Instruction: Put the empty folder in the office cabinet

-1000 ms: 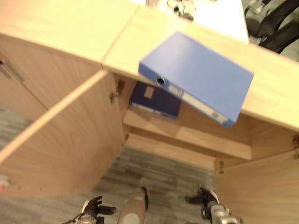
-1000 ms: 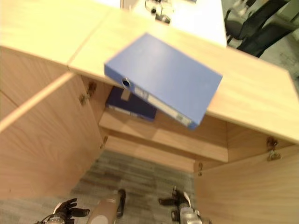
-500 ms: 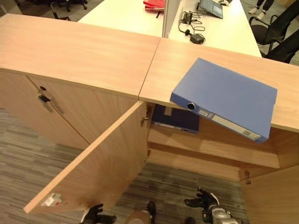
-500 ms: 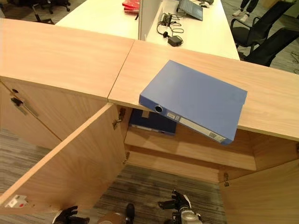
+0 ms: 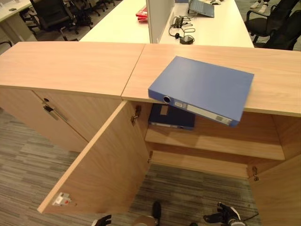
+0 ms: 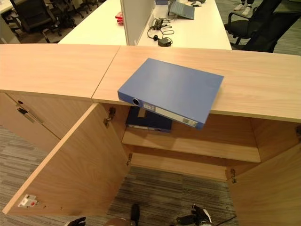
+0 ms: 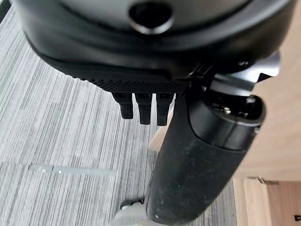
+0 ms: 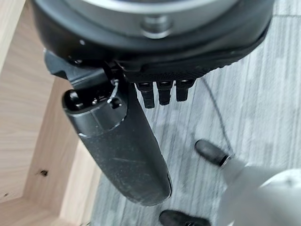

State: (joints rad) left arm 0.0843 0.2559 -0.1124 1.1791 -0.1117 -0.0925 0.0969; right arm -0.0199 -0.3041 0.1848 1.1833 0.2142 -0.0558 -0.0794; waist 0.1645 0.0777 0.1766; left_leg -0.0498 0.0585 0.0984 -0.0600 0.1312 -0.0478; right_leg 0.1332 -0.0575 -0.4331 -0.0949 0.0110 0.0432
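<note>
A blue folder (image 5: 202, 87) lies flat on the wooden cabinet top (image 5: 277, 70), with its spine corner jutting past the front edge above the open compartment. Inside, a darker blue folder (image 5: 171, 117) lies on the shelf (image 5: 221, 143). Both cabinet doors stand open: the left door (image 5: 103, 165) and the right door (image 5: 277, 188). My left hand (image 5: 101, 220) and right hand (image 5: 223, 216) hang low near the carpet, well below the folder and holding nothing. The left hand's fingers (image 7: 143, 108) and the right hand's fingers (image 8: 162, 92) are straight.
A closed cabinet with a metal handle (image 5: 49, 110) adjoins on the left. White desks (image 5: 122, 23) behind carry a laptop, cables and a red item. Office chairs (image 5: 282, 28) stand at the far right and far left. Grey striped carpet (image 5: 197, 188) lies in front.
The camera has shifted, so the whole cabinet sits differently in view. The folder stays where it was on the top. Both hands show lower at the picture's bottom edge.
</note>
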